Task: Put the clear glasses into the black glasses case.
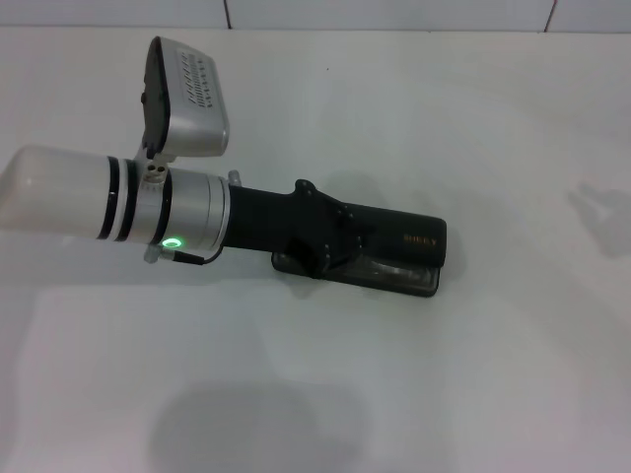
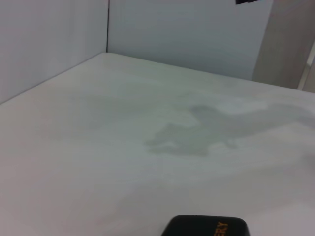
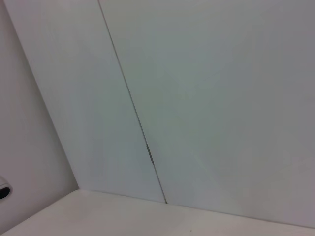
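The black glasses case (image 1: 409, 239) lies in the middle of the white table, its long side running left to right, with a small orange mark on its dark top part. Below that part a shallow grey-lined half (image 1: 394, 277) shows, with a faint glassy glint in it; I cannot tell whether that is the clear glasses. My left gripper (image 1: 314, 254) reaches in from the left and sits over the case's left end, its black body covering that end. In the left wrist view only a corner of the case (image 2: 206, 227) with orange letters shows. The right arm is out of view.
The white table (image 1: 315, 394) stretches around the case on all sides, with a white wall (image 2: 187, 34) behind it. A faint shadow (image 1: 601, 209) lies at the far right. The right wrist view shows only wall panels (image 3: 197, 98) and a table corner.
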`<state>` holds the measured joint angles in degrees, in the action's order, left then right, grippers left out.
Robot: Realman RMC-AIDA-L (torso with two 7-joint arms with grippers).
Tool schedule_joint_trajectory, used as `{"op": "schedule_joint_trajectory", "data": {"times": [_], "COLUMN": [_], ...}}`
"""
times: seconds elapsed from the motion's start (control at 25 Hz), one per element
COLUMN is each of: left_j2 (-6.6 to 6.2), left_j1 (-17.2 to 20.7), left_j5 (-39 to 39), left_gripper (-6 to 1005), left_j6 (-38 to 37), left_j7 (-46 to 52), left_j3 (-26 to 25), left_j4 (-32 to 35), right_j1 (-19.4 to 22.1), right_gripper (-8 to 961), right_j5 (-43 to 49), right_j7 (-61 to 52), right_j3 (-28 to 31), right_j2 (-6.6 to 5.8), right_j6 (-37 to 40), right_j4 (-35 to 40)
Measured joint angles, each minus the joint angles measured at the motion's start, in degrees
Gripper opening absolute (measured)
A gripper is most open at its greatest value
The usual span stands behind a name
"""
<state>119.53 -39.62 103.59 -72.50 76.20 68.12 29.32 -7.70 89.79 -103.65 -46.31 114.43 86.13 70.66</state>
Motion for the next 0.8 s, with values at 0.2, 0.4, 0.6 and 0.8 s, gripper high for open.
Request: {"op": "schedule_joint_trajectory", "data": {"times": [0.2,0.4,0.6,0.8], "left_j2": [0.05,0.08,0.09,0.14], "left_j1": [0.3,0.6,1.2,1.9], "left_j5": [-0.3,0.0,0.1,-0.6], "left_gripper": [167,172,177,183], "left_j6": [-0.7,-0.6,-0.5,-2.2], "left_j7": [-0.1,-0.1,-0.1,-0.3], "left_j3": [0.0,0.0,0.0,0.0], "left_j4": [0.3,-0.1,-0.1,0.8], "right_j1": [0.0,0.0,0.0,0.3], "right_gripper": [159,160,160,161], "right_j5": [0.0,-0.1,-0.5,-0.8], "right_j7": [0.0,0.0,0.0,0.0], "right_j3": [0.1,-0.1,-0.2,0.1], "right_j2": [0.00,0.01,0.06,0.09], "right_j6": [0.5,0.8,1.5,2.4], "right_j4": [0.0,-0.1,-0.1,-0.1]}}
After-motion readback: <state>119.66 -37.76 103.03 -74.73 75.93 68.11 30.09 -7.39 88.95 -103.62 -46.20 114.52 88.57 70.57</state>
